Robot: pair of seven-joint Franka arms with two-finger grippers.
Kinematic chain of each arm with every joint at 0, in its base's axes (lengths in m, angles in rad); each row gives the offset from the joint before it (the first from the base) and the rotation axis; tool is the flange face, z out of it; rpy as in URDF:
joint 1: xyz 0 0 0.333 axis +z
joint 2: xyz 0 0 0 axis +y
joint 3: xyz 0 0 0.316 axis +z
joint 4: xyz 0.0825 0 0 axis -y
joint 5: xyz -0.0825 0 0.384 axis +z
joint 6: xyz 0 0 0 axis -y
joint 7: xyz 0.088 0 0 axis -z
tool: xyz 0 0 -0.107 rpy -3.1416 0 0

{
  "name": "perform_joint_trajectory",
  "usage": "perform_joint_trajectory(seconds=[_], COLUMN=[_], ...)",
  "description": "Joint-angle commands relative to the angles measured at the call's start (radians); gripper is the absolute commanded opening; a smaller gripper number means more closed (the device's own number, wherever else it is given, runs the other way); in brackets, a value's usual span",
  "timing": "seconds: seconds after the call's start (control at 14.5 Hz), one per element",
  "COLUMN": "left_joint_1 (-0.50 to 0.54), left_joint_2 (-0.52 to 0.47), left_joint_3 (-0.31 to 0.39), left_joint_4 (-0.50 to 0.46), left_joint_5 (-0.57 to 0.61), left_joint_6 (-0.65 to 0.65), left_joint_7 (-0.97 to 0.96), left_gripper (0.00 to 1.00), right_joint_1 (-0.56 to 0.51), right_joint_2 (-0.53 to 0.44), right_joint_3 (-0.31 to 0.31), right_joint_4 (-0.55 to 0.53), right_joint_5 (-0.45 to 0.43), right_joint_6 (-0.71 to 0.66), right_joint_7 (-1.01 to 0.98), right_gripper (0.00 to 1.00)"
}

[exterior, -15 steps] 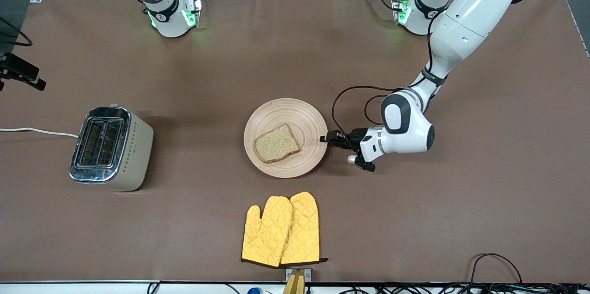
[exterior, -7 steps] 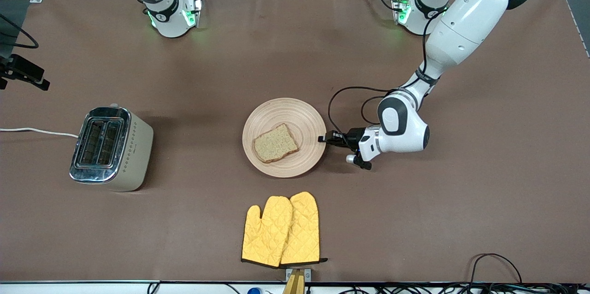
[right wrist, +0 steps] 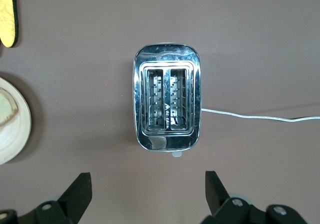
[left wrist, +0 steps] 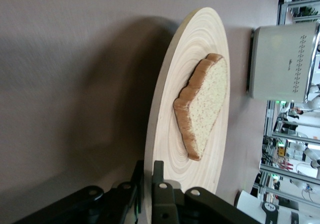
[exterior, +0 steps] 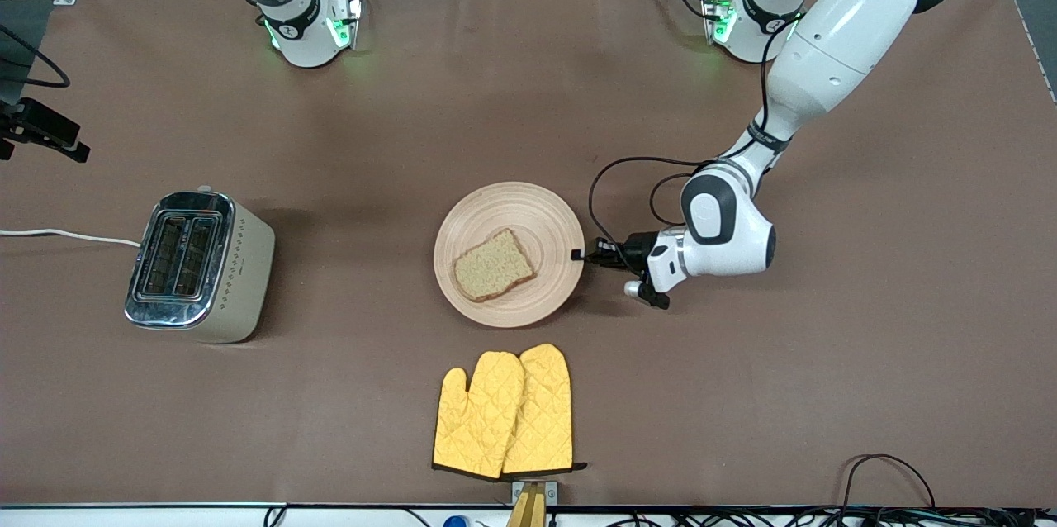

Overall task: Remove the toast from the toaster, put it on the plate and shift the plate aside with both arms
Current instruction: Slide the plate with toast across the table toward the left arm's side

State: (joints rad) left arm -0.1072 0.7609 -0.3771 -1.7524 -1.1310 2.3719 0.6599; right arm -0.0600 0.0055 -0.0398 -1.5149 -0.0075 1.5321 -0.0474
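1. One slice of light brown, speckled toast with a darker crust (exterior: 494, 264) lies flat on the round pale wooden plate with ring grooves (exterior: 528, 213) at mid-tabletop in the front view, so the lifting-out and placing steps look done. The boxy chrome-topped, cream-sided toaster (exterior: 198, 265) stands well apart toward the right arm's end, both slots empty. A pair of yellow quilted oven mitts (exterior: 505, 411) lies nearer the front camera than the plate. The left gripper (exterior: 580, 255) sits low at the plate's rim on the side toward the left arm's end. The right gripper is partly in this view at the left edge; that arm's base shows at the top.

2. Two black fingers (left wrist: 159, 186) of the left gripper (left wrist: 149, 184) are clamped together on the plate's thin rim (left wrist: 162, 91) in the left wrist view, one on each face of it. The toast (left wrist: 205, 106) rests near the plate's middle, and the toaster (left wrist: 282, 61) shows farther off.

3. Two fingertips (right wrist: 80, 190) of the right gripper (right wrist: 147, 191) stand wide apart in the right wrist view, holding nothing, directly over the toaster (right wrist: 166, 104) with its white cord (right wrist: 250, 117). The plate's edge (right wrist: 15, 134) shows at the side.

4. Judgement: the step in hand is moving the plate aside. The next move calls for keeping the plate level so the toast does not slide, while the right arm waits.
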Motion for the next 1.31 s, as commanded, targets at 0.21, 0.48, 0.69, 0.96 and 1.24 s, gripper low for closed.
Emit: perform_joint_trajectory(seconds=[0.21, 0.48, 0.69, 0.96, 1.24], left_joint_1=[0.176, 0.389, 0.512, 0.639, 0.754], left_joint_2=[-0.176, -0.187, -0.181, -0.184, -0.124], left_joint_3=[-0.003, -0.003, -0.003, -0.002, -0.002], left_joint_4=[-0.021, 0.014, 0.050, 0.054, 0.053], left_joint_5=[0.028, 0.218, 0.377, 0.502, 0.528], left_joint_6=[-0.159, -0.274, -0.350, -0.375, -0.392], left_joint_7=[-0.003, 0.009, 0.009, 0.007, 0.070], left_gripper=[0.00, 0.00, 0.00, 0.00, 0.00], right_joint_1=[0.019, 0.045, 0.057, 0.071, 0.071], right_joint_2=[-0.021, -0.022, -0.022, -0.022, -0.021], right_joint_3=[-0.012, -0.017, -0.029, -0.052, -0.052], right_joint_4=[-0.021, -0.021, -0.021, -0.021, -0.021], right_joint_5=[-0.011, -0.011, -0.012, -0.012, -0.011], right_joint_6=[0.005, 0.000, 0.000, 0.002, 0.008], right_joint_7=[0.009, 0.014, 0.014, 0.014, 0.014], right_gripper=[1.00, 1.00, 1.00, 1.00, 1.00])
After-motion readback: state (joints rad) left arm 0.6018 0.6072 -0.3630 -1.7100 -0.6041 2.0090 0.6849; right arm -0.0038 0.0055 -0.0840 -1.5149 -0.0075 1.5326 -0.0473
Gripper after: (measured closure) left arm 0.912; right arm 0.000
